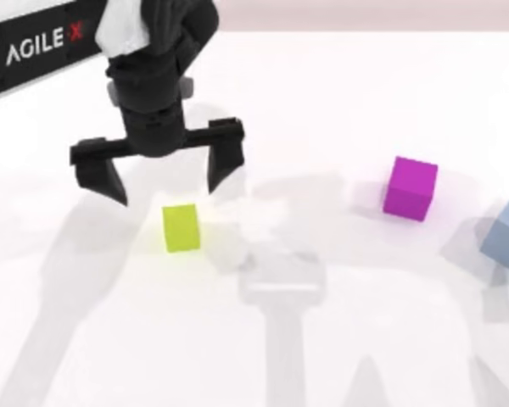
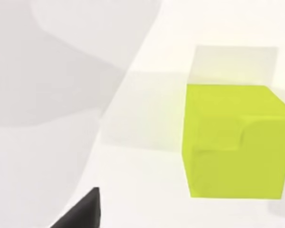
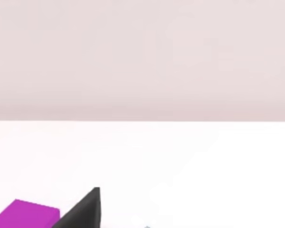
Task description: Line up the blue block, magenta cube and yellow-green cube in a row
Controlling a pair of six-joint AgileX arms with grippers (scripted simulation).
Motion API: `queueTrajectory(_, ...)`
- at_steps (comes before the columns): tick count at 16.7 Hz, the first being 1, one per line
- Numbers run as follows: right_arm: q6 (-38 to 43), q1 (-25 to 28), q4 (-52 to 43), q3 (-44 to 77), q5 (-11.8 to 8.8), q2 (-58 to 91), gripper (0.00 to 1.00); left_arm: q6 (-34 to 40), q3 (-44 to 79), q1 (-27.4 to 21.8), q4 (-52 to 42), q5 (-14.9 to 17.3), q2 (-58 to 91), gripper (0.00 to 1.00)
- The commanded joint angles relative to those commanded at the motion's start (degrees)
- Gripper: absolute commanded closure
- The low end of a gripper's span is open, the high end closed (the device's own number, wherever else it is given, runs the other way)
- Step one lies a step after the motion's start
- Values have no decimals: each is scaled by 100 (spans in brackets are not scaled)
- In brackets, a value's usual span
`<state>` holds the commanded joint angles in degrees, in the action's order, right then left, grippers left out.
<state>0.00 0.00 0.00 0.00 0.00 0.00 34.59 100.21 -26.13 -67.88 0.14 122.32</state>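
The yellow-green cube (image 1: 181,227) sits on the white table (image 1: 339,102) left of centre in the top view, resting flat and free of any contact. In the left wrist view the same cube (image 2: 235,142) fills the frame's right-hand part, with a dark fingertip (image 2: 80,211) at the lower edge, clear of it.

The left gripper (image 1: 165,180) hangs just above and slightly behind the cube, its two black fingers spread wide and holding nothing. The left arm (image 1: 42,42), marked AgileX, reaches in from the top left corner.

The magenta cube (image 1: 410,187) stands well apart to the right of the yellow-green one, also untouched. The blue block (image 1: 507,233) lies further right still, cut off by the frame edge, near the magenta cube but not touching it. The three are roughly spread across the table, not in a tidy row.

The right gripper is not seen from above. Its wrist view shows one dark fingertip (image 3: 80,211) with part of the magenta cube (image 3: 26,214) beside it; whether those fingers are apart or together cannot be told.
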Motion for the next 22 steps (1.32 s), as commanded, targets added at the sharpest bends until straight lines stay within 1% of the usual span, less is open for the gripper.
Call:
queueTrajectory(6,0,0,0,0,0,0,0,-16,-94,24,108,1,21,0)
queueTrajectory(8,0,0,0,0,0,0,0,-24,-320,18,436,1,132,0)
queueTrajectory(13,0,0,0,0,0,0,0,-20,-1036,13,1606,5,534,0)
queueTrajectory(18,0,0,0,0,0,0,0,-18,-1147,10,1755,6,608,0)
queueTrajectory(22,0,0,0,0,0,0,0,-18,-1147,10,1755,6,608,30)
